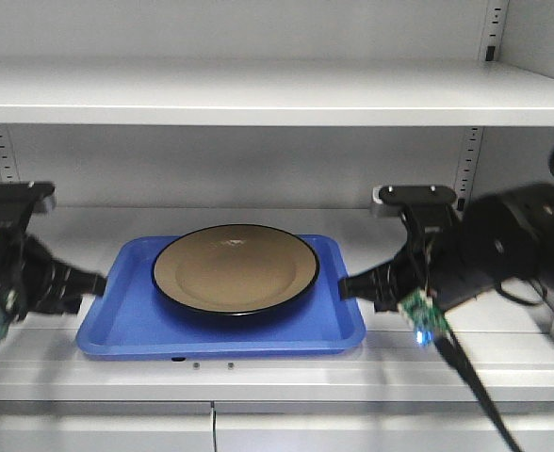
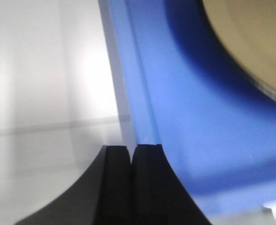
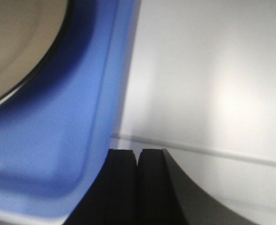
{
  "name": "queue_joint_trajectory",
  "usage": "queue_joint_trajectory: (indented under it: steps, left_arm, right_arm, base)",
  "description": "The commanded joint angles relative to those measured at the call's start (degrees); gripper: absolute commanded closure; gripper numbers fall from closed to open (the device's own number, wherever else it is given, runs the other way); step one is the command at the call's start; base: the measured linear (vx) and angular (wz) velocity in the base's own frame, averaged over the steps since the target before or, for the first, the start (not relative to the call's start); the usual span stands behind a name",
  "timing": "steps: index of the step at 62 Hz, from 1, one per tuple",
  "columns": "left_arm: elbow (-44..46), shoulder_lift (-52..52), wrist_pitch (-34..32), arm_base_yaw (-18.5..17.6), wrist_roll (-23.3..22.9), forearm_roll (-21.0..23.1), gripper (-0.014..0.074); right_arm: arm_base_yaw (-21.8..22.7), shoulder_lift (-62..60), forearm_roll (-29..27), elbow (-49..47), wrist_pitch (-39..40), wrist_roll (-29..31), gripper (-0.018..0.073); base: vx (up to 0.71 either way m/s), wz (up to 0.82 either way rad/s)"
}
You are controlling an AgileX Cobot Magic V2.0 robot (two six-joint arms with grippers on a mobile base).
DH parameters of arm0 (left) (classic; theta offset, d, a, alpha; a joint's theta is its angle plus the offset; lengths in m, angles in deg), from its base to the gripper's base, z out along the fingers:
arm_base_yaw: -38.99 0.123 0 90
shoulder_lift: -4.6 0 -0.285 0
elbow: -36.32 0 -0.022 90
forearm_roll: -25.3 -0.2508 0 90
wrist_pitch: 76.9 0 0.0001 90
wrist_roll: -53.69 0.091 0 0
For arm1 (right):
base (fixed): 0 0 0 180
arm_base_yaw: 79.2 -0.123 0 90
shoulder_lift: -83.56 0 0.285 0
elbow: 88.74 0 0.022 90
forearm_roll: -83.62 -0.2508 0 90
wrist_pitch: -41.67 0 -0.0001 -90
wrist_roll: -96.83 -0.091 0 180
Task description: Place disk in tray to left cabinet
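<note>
1. Front view: the disk (image 1: 236,267) is seen resting in the tray (image 1: 136,325) at frame centre, on a shelf of the left cabinet (image 1: 258,94); the left gripper (image 1: 98,282) and right gripper (image 1: 345,287) are positioned at the tray's short edges.
2. Left wrist view: the jaws are pressed together just beside the tray rim, lower centre.
3. Right wrist view: the jaws are likewise shut at the rim.
</note>
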Motion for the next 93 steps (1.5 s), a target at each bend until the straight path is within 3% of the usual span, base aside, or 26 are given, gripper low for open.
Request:
queue_joint_trajectory:
  steps: [1, 15, 26, 37, 47, 86, 93]
  left_arm:
    - [-8.41, 9.53, -8.81, -0.30, 2.88, 3.20, 0.0603]
    - [-34.30, 29.23, -24.26, -0.30, 11.29, 9.75, 0.0603]
    - [-50.01, 44.75, -31.46, -0.30, 11.74, 11.15, 0.0603]
    - [-59.64, 55.79, -37.67, -0.30, 11.81, 11.74, 0.0603]
    - [-62.04, 60.52, -39.67, -0.30, 11.81, 12.02, 0.0603]
    - [-62.04, 60.29, -38.91, -0.30, 11.86, 12.02, 0.0603]
    - [-63.90, 61.41, -43.47, -0.16, 13.81, 7.83, 0.0603]
  right_arm:
    - [-1.68, -9.14, 0.79, 8.44, 11.17, -0.82, 0.0564]
    - [-4.05, -25.79, 0.53, 33.90, 29.88, -2.46, 0.0564]
    - [-3.85, -35.57, 0.62, 48.14, 37.08, -2.25, 0.0564]
    - [-3.85, -40.77, 0.74, 57.11, 46.45, -1.78, 0.0564]
    - [-3.85, -41.15, 0.42, 59.95, 49.13, -2.20, 0.0564]
    - [-3.85, -41.15, 0.47, 60.85, 47.77, -2.20, 0.0564]
    - [-3.85, -41.15, 0.47, 60.85, 47.77, -2.20, 0.0564]
  base:
    - [0.00, 0.00]
    - [0.00, 0.00]
    - [0.00, 0.00]
    - [0.00, 0.00]
    - [0.00, 0.00]
    - [0.00, 0.00]
    - [0.00, 0.00]
